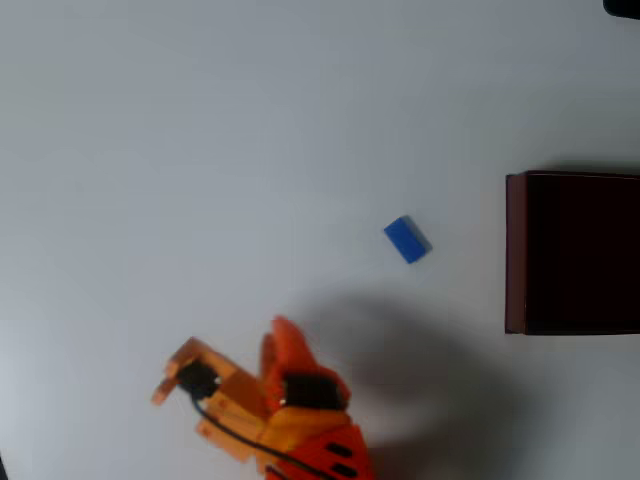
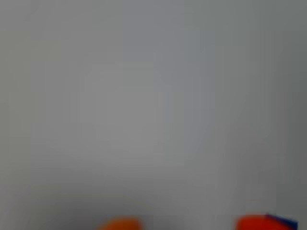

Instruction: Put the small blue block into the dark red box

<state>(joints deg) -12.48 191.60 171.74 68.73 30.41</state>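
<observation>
Block (image 1: 407,240) lies up-right of the gripper (image 1: 283,335), long axis slanted, box (image 1: 516,250) farther right; its opening I can't tell.

I can read no text, no label, no brand mark, no number, no sign on my overhead view or my wrist view, the wrist view too blurred for any lettering to be made out

- The table (image 1: 250,130) is showing smooth, matt pale grey.
- The small blue block (image 1: 406,240) is looking like smooth plastic.
- The dark red box (image 1: 516,250) is reading matt, thin-walled.
- The gripper (image 1: 283,335) is gleaming as orange plastic.
</observation>
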